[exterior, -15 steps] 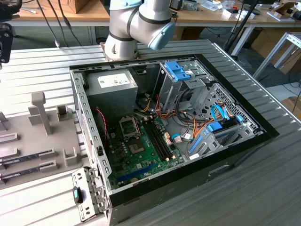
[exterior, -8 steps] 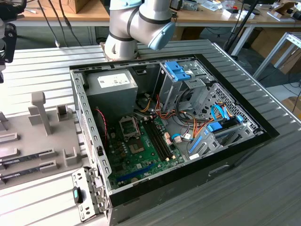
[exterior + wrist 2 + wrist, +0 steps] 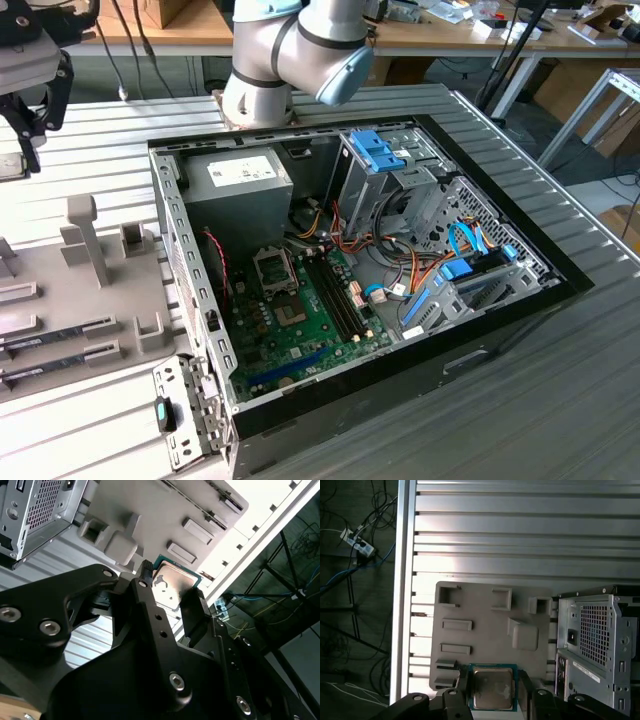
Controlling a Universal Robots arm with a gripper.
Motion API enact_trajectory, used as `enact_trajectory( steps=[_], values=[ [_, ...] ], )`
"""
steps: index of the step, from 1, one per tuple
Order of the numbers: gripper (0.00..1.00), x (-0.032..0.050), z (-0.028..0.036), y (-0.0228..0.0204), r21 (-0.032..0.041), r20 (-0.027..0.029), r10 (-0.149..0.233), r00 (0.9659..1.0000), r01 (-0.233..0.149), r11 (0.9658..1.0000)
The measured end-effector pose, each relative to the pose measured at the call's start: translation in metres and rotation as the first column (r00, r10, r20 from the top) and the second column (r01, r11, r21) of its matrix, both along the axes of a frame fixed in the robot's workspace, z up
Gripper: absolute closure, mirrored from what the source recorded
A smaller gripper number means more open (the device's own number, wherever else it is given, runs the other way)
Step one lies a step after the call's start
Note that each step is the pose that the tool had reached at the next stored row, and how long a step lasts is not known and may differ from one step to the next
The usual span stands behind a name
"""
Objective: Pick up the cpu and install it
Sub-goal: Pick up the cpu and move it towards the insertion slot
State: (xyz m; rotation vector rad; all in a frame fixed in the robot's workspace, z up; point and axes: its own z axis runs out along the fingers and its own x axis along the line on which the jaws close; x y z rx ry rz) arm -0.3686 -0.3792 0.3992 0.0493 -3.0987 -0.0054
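Since the case (image 3: 185, 250) lies on its side on the table (image 3: 560, 420) with its open face up, the board (image 3: 300, 335) can, I judge, be reached from above. Grey tray (image 3: 485, 630) sits just beside the case, on the exterior view's left; its moulded holders look meant to keep parts at fixed spots. Above the tray's edge hangs the gripper (image 3: 493, 682), clenched on the cpu (image 3: 492, 695). In both wrist views a finger (image 3: 192, 605) presses on each of two opposite edges, metal top toward the cameras. Edge grip probably spares the underside and keeps the chip flat for seating. The cpu looks lifted clear of the tray and is well apart from the socket (image 3: 272, 268). Likely in the way: the case wall between tray and board, power supply (image 3: 240, 185) near the socket, memory sticks (image 3: 335, 290) on the socket's other side, red-black cable (image 3: 215, 260) near the wall. Socket frame open or shut: cannot tell.
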Motion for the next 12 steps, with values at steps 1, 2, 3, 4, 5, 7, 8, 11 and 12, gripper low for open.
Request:
enact_trajectory(
  steps=[1, 2, 3, 4, 5, 7, 8, 11, 12],
  values=[
    [0.53, 0.0021, -0.0001, 0.0000, 0.0001, 0.0001, 0.000, 1.0000, 0.000, 1.0000],
    [0.53, 0.0042, -0.0001, 0.0000, 0.0000, 0.0001, 0.000, 1.0000, 0.000, 1.0000],
    [0.53, 0.0053, -0.0001, 0.0000, 0.0001, 0.0001, 0.000, 1.0000, 0.000, 1.0000],
    [0.53, 0.0069, -0.0001, 0.0000, 0.0001, 0.0001, 0.000, 1.0000, 0.000, 1.0000],
    [0.53, 0.0081, 0.0000, 0.0000, 0.0000, 0.0001, 0.000, 1.0000, 0.000, 1.0000],
    [0.53, 0.0109, -0.0001, 0.0000, 0.0001, 0.0001, 0.000, 1.0000, 0.000, 1.0000],
    [0.53, 0.0120, -0.0001, 0.0000, 0.0001, 0.0001, 0.000, 1.0000, 0.000, 1.0000],
    [0.53, 0.0175, -0.0001, 0.0000, 0.0000, 0.0001, 0.000, 1.0000, 0.000, 1.0000],
    [0.53, 0.0191, -0.0001, 0.0000, 0.0000, 0.0000, 0.000, 1.0000, 0.000, 1.0000]
  ],
)
